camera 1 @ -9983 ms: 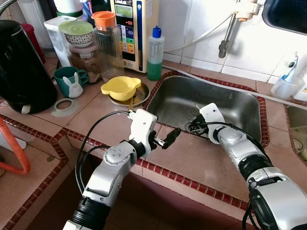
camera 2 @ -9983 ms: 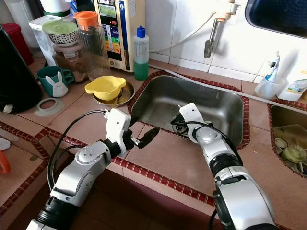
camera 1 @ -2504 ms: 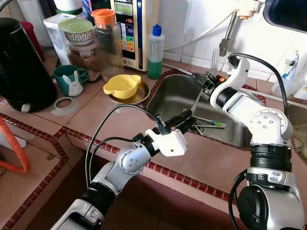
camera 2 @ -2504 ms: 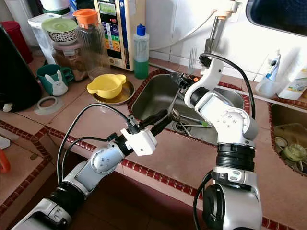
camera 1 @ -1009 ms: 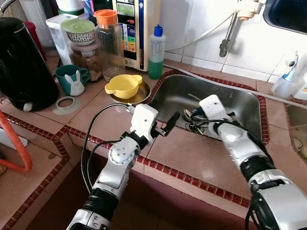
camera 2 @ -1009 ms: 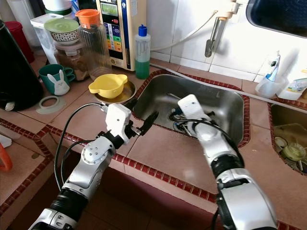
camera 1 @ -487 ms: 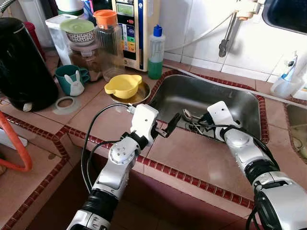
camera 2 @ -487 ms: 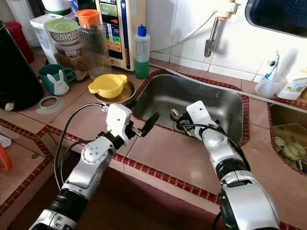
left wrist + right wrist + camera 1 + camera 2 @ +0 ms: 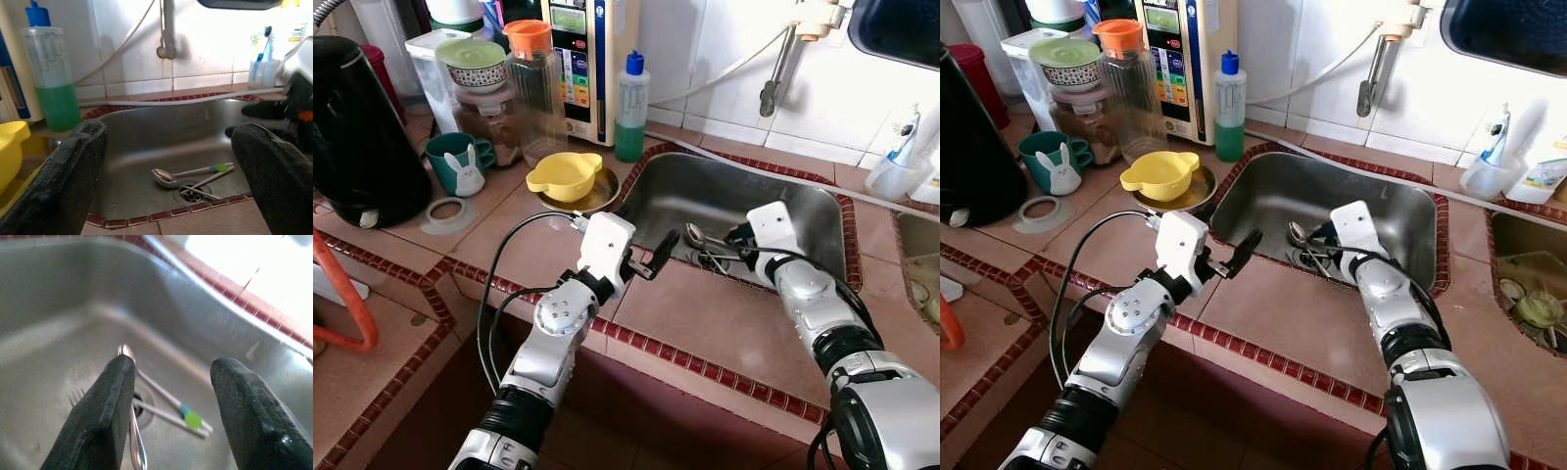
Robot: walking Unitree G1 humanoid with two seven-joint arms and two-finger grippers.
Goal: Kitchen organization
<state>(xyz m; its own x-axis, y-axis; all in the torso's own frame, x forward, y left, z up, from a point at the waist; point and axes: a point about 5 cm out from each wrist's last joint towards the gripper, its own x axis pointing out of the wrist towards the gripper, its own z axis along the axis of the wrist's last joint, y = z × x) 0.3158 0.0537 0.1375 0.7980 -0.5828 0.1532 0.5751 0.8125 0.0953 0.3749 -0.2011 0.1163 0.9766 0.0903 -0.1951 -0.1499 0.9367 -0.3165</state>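
A steel sink (image 9: pixel 803 211) holds a spoon (image 9: pixel 693 233), a fork (image 9: pixel 73 396) and a thin utensil with a green band (image 9: pixel 215 168), all lying around the drain (image 9: pixel 190 194). My right gripper (image 9: pixel 732 238) reaches into the sink just above them. It is open, and the spoon (image 9: pixel 131 396) runs beside one finger (image 9: pixel 105 416) without being held. My left gripper (image 9: pixel 656 257) hovers over the tiled counter at the sink's near left rim. It points at the sink and is open with nothing in it.
A yellow bowl (image 9: pixel 564 176) sits on a metal plate left of the sink. Behind it stand a green soap bottle (image 9: pixel 629 108) and an orange-lidded jar (image 9: pixel 533 93); to its left stand a teal bunny mug (image 9: pixel 455 164) and a black kettle (image 9: pixel 357 137). A tap (image 9: pixel 773 73) hangs over the sink.
My right gripper has drawn back a little from the drain and risen slightly over the last second, still open. The spoon and the left arm have stayed put.
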